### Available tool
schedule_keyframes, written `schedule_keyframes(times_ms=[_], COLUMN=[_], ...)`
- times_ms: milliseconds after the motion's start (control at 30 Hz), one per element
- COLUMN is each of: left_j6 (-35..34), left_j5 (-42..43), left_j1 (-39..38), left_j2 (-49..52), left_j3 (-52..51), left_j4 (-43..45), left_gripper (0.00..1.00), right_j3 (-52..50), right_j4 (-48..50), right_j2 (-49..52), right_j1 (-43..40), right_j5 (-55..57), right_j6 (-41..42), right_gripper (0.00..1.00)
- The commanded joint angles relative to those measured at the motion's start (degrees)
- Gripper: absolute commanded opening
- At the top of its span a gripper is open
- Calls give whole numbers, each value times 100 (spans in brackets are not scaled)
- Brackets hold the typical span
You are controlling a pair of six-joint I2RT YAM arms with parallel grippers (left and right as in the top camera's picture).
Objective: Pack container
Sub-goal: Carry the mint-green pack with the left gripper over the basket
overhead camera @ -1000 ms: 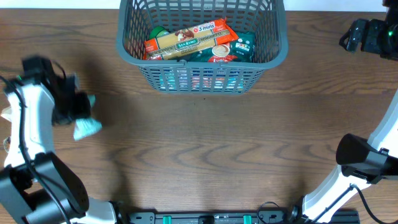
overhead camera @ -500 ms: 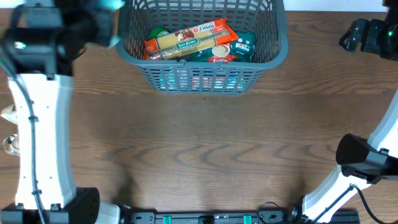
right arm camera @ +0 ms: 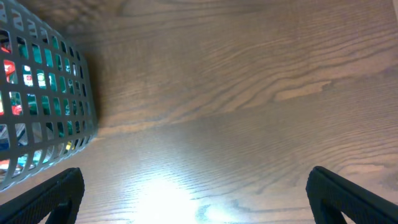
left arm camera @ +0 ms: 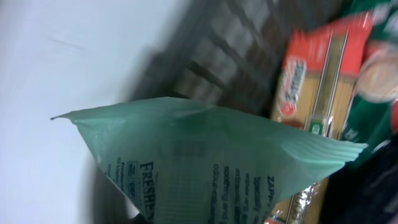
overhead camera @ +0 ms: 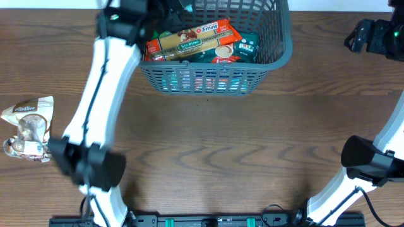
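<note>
The dark grey lattice basket (overhead camera: 202, 79) stands at the back centre of the table. It holds an orange pasta pack (overhead camera: 189, 41), a dark green packet (overhead camera: 247, 46) and a green item (overhead camera: 158, 33). My left gripper (overhead camera: 167, 6) is over the basket's back left corner, shut on a teal-green pouch (left arm camera: 205, 162). The left wrist view shows the pouch above the basket wall (left arm camera: 211, 56) and the pasta pack (left arm camera: 317, 81). My right gripper (overhead camera: 365, 34) is open and empty at the far right, over bare table (right arm camera: 199, 199). The basket (right arm camera: 50, 99) is to its left.
A white and brown snack packet (overhead camera: 28, 126) lies at the table's left edge. My left arm (overhead camera: 101, 107) slants across the left half of the table. The right arm's base (overhead camera: 366, 157) stands at the right front.
My left arm has swung from the table's left side up and right, carrying the teal pouch to above the basket. The snack packet at the left edge has come into view. The right arm has not moved.
</note>
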Motion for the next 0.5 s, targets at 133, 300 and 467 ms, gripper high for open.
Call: schedule_keyframes(times_ms=[133,300,467], left_j6=[313,313,313], left_j5=[-361,-391,-555], left_j1=[66,66,76], left_j2=[1034,1276,1274], left_j3=[42,42,44], left_j4=[177,236,555], left_gripper=[6,6,10], right_j3=[-31,-31,-31], right_j4=[-20,-20,-20], right_j2=[66,66,66], right_j1=[-22,-22,-22], right_j5=[-48,-46,-46], right_j6=[37,37,37], right_gripper=[99,99,99])
